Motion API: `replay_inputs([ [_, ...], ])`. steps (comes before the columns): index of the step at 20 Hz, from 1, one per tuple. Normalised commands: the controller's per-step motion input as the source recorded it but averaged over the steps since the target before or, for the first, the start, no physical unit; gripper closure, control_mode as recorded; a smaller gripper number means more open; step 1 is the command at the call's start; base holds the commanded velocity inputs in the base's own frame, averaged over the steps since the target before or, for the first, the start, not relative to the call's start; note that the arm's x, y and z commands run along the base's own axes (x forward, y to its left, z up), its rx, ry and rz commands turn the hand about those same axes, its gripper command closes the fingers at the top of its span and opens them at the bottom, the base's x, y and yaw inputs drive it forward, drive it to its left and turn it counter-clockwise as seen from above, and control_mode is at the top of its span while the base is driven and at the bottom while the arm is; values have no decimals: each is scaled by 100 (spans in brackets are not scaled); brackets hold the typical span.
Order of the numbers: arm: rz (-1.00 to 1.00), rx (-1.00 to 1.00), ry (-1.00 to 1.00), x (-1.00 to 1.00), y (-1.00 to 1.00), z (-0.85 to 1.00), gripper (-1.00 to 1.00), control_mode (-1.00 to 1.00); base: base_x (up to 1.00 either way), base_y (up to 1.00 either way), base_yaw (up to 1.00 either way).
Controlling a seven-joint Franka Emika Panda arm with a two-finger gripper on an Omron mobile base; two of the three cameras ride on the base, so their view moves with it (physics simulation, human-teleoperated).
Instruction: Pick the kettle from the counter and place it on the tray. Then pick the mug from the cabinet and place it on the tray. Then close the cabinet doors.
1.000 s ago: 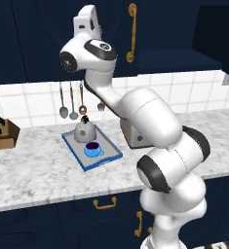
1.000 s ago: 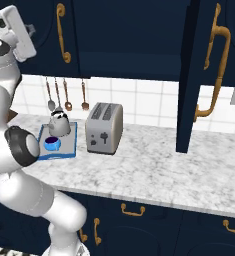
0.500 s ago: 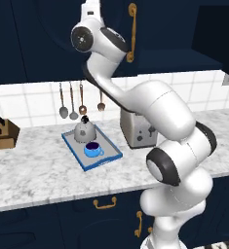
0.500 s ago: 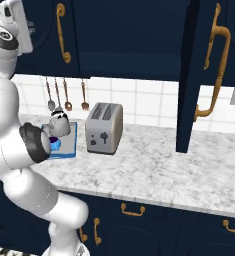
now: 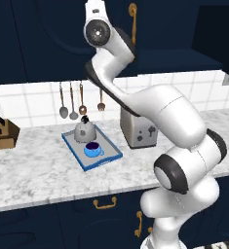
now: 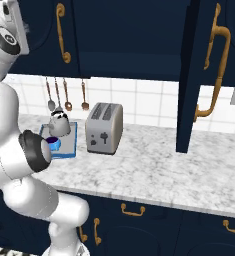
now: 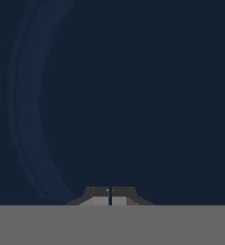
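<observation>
Cabinet doors: the left door (image 7: 133, 95), upright and closed or nearly so, lies flat directly ahead of the clenched, empty pincer (image 7: 110, 196), while the right door (image 6: 191, 75) stands swung out, well off to the arm's right.

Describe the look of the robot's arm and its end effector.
The arm is glossy white, built of rounded, bulbous segments with dark charcoal rings and round caps at the joints. No cables show. The end effector has two small dark grey fingertips with paler inner faces.
</observation>
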Motion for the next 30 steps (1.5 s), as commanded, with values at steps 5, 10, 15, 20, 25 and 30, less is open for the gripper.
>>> replay_inputs([
  [5,11,0,-21,-97,-15,3,100,-100,0,0,0],
  [10,7,1,3,-100,-35,51,100,-100,0,0,0],
  [15,10,0,4,-100,0,23,100,-100,0,0,0],
  [20,9,0,32,-100,-22,0,100,-100,0,0,0],
  [25,6,-9,50,-99,-24,-1,100,-100,0,0,0],
  [30,17,-5,5,-67,-71,-20,100,-100,0,0,0],
])
